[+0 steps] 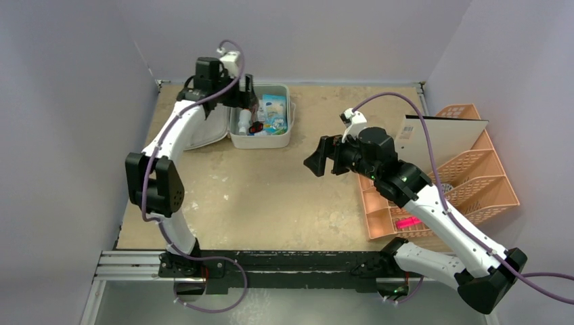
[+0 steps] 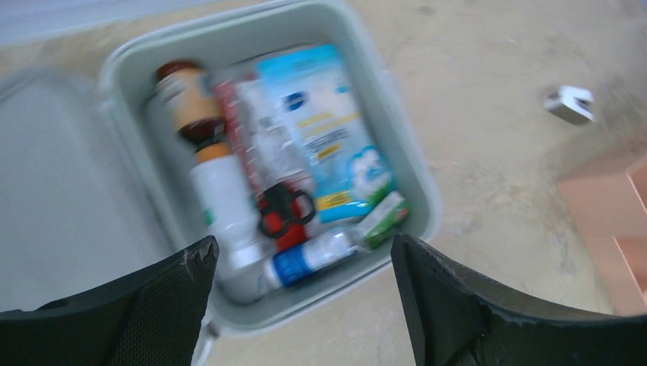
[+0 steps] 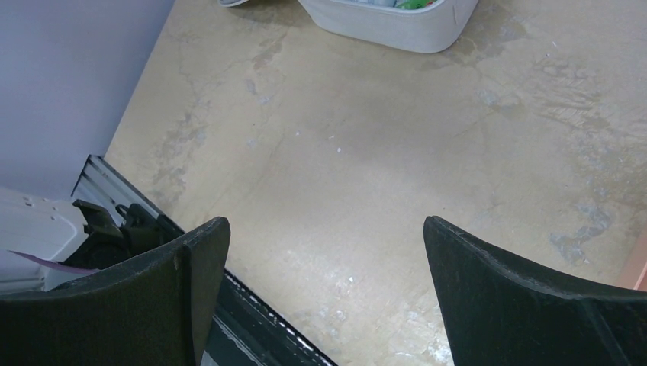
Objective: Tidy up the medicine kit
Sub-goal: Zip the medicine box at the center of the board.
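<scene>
While the left claw [image 2: 304, 242] and right claw [image 3: 324, 223] gape empty, the medicine kit [image 1: 260, 141], at the far edge of the bench [image 1: 271, 196], looks stiff, light and slick; grip its rim.

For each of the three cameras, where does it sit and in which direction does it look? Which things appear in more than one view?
Top external: fixed above and behind the robot, looking down on the table; both arms show, left tool over the open medicine kit, right tool over the table.
Left wrist: looks down into the medicine kit; its own open fingers frame the bottom.
Right wrist: looks down across the table towards the medicine kit; its open fingers show.
Shared: all three see the medicine kit.
</scene>
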Controlling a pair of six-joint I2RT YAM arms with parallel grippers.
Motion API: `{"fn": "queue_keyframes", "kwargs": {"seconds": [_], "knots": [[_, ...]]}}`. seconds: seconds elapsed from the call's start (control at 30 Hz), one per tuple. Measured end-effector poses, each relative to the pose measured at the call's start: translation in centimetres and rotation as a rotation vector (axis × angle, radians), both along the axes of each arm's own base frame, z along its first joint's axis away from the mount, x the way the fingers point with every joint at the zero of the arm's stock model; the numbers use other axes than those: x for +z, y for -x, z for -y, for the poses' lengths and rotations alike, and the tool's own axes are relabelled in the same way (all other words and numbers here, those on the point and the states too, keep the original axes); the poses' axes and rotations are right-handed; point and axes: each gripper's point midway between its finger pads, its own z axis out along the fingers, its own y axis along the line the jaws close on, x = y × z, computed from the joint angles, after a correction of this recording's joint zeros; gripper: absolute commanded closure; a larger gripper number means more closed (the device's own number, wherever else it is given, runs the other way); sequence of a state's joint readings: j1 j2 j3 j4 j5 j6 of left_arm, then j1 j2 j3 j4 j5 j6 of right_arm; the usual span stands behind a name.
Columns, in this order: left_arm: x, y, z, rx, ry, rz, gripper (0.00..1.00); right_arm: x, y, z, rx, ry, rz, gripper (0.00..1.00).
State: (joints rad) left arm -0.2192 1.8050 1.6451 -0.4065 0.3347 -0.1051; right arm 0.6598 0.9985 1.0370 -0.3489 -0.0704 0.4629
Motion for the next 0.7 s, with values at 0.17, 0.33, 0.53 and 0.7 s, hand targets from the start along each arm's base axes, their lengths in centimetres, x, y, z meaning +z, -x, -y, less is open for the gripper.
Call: {"fn": "queue_keyframes", "kwargs": {"seconds": [0.17, 0.33, 0.53, 0.7], "knots": [[-2.0, -0.2, -8.8, 0.296, 0.084, -0.142, 0.16, 0.1, 0.0, -0.1, 0.001, -0.008, 0.008, 0.01], [-6.9, 2.7, -17.0, 0.592, 0.332, -0.332, 0.19, -0.1, 0.1, -0.2, 0.008, -0.012, 0.001, 0.01], [-10.8, 4.8, -18.5, 0.759, 0.55, -0.48, 0.16, -0.1, 0.2, -0.6, 0.025, -0.022, -0.006, 0.01], [-10.3, 5.3, -17.8, 0.831, 0.674, -0.482, 0.16, -0.2, 0.1, -0.7, 0.023, -0.023, -0.01, 0.01]]}}
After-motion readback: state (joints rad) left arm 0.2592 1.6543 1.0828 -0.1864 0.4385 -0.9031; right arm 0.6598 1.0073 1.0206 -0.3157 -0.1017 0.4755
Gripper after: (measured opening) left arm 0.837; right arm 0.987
